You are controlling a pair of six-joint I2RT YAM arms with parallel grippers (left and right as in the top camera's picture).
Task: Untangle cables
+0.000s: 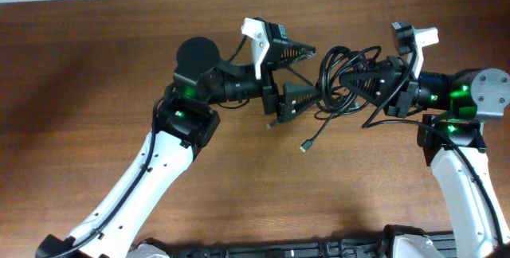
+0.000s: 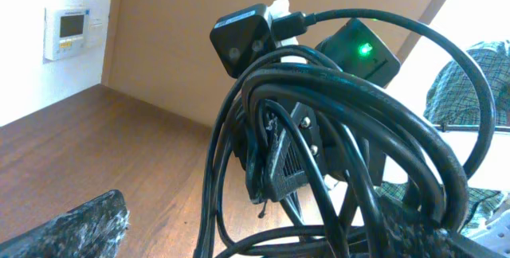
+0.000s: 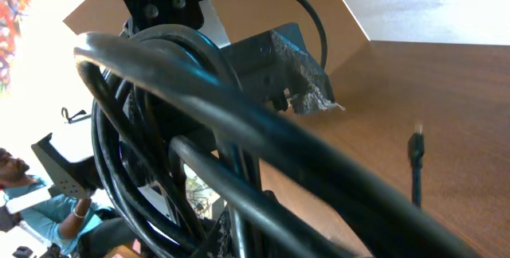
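Left claw (image 1: 317, 72): open, fingers spread wide, holding nothing. One finger sits above the near edge of the cables (image 1: 341, 60) in the overhead view and the other below it, so the bundle's left edge lies at the mouth of the gap. Contact between the fingers and the cables cannot be confirmed.

Right claw (image 1: 352, 79): closed, pushed into the bundle from the right. In the left wrist view several loops run around and over its closed fingers (image 2: 275, 166). Whether a strand is pinched between the pads cannot be told.

Cables: one tangled black bundle between the two claws, near the middle of the desk (image 1: 96, 67), toward its far side. The loops overlap closely and single cords cannot be separated by eye. One strand trails out of the bundle toward the near side and ends in a small plug (image 1: 305, 145), which hangs in the air above the desk, apart from both claws.
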